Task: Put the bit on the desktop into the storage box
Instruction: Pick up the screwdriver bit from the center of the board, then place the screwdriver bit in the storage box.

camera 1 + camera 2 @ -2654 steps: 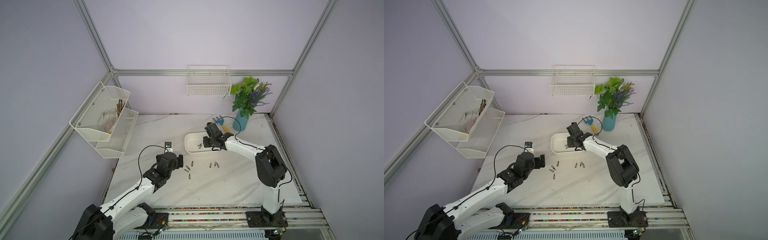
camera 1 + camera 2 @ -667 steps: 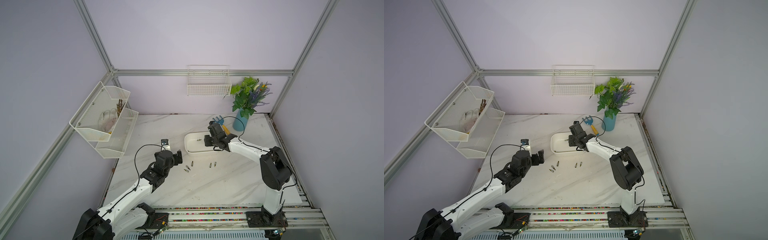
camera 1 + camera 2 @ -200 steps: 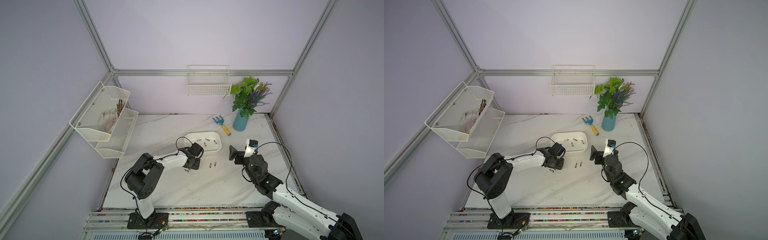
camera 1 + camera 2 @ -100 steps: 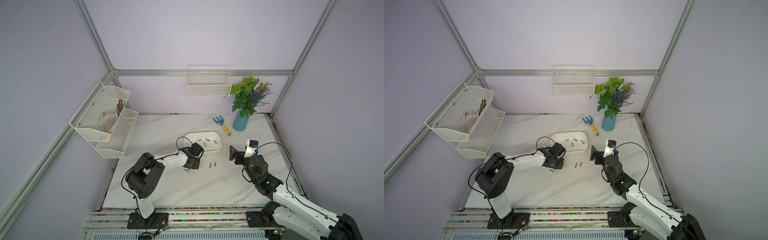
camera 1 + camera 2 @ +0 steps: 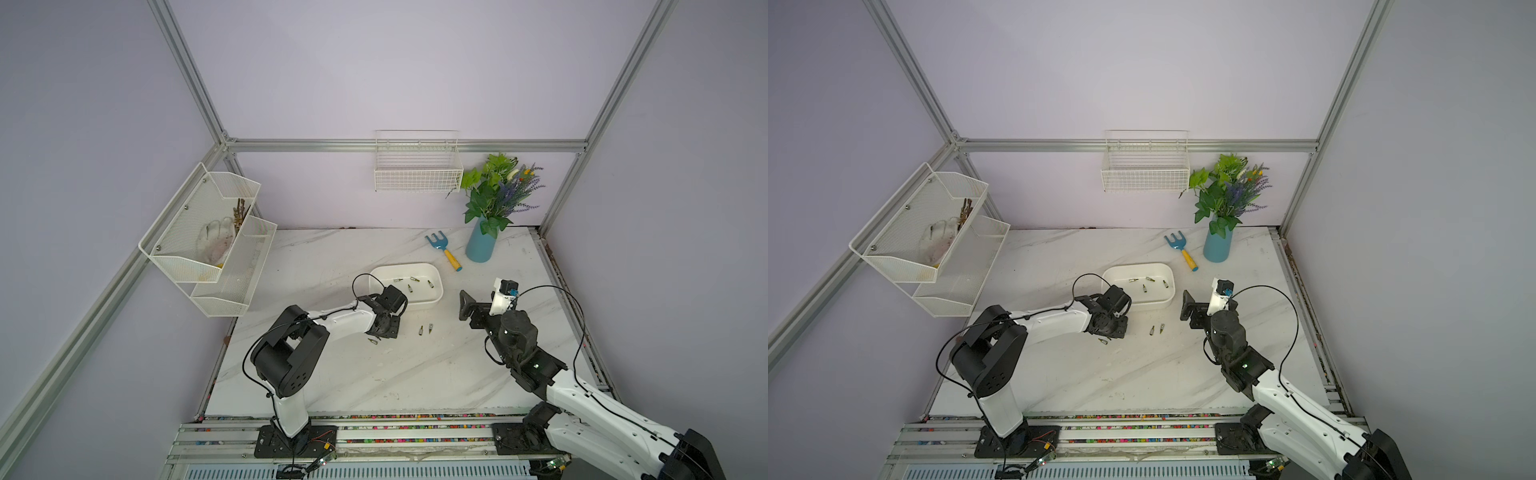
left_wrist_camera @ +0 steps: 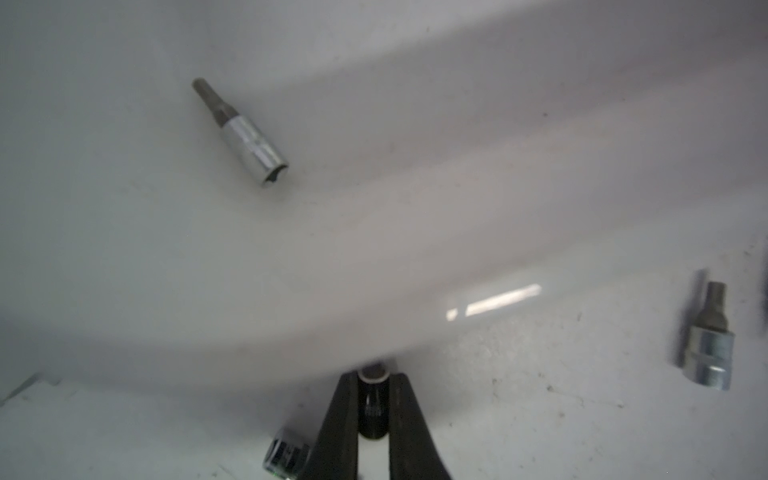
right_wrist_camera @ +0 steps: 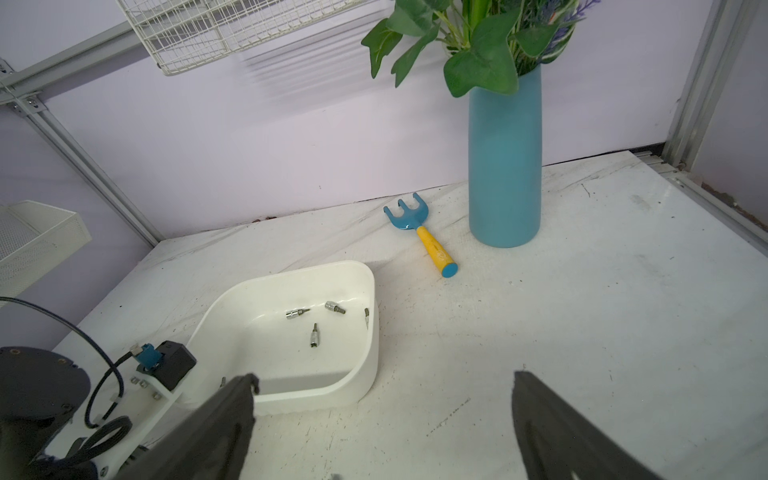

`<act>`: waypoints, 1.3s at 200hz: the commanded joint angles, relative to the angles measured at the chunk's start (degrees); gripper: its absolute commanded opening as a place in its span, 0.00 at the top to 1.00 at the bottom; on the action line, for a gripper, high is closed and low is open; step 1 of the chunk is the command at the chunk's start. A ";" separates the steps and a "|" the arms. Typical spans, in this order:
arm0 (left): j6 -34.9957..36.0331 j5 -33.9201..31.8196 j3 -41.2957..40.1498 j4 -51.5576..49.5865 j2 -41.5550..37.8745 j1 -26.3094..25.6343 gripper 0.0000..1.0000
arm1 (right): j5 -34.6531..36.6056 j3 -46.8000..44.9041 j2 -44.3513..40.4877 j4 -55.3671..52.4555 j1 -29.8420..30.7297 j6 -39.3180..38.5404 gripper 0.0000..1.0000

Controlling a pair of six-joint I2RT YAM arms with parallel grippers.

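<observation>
Both top views, left gripper (image 5: 384, 328): lowered to the tabletop (image 5: 374, 374), just beside the near wall of the storage box (image 5: 437, 277); its grip is hidden from here.
Both top views, right gripper (image 5: 1192, 309): held above the tabletop near the box's right end, not touching it.
Both top views, boxed bits (image 5: 409, 287): four are seen lying inside the storage box.
Both top views, loose bits (image 5: 422, 330): two lie side by side in front of the box, and a third lies just beside the left gripper.
Left wrist, left gripper (image 6: 373, 386): the fingers (image 6: 336, 424) are closed on the held bit (image 6: 373, 409), a dark one clamped lengthwise between them.
Right wrist, right gripper (image 7: 384, 376): the fingers are spread wide, with nothing held between them.
Right wrist, storage box (image 7: 291, 276): the four boxed bits are seen on its floor.
</observation>
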 commanded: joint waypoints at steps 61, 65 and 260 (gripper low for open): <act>-0.96 3.52 2.69 -2.35 -9.25 -2.38 0.87 | 0.82 -0.93 -0.86 1.81 -0.32 -0.42 0.00; -0.91 3.56 2.84 -2.35 -9.60 -2.43 0.87 | 0.82 -0.93 -0.84 1.77 -0.33 -0.44 0.00; 5.67 1.92 26.10 5.39 7.52 7.18 0.84 | -3.35 1.54 4.79 0.60 -0.34 -0.99 0.00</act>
